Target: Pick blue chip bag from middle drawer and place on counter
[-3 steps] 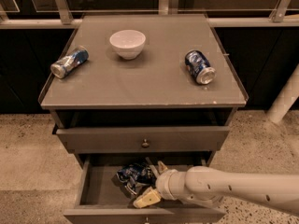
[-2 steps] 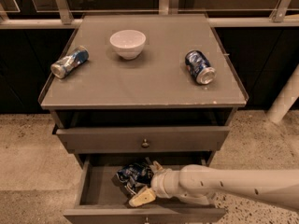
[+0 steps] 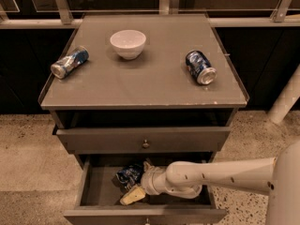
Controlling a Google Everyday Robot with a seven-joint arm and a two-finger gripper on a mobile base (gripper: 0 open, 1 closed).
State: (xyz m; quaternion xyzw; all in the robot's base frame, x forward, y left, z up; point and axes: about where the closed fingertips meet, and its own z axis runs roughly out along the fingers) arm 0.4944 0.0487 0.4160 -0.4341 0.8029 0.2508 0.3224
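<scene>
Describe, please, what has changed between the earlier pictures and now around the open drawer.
The gripper has slid a little further left inside the middle drawer, towards the blue chip bag. Its fingers are open at the bag, which is not yet gripped. The bag has barely shifted. On the counter, the white bowl, the left-hand can and the right-hand can stayed put.

The hand (image 3: 137,185) is in the middle drawer (image 3: 100,194), beside the blue chip bag (image 3: 130,173); the drawer's left floor is free.

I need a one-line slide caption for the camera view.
Gripper inside the open middle drawer, beside the blue chip bag.
</scene>
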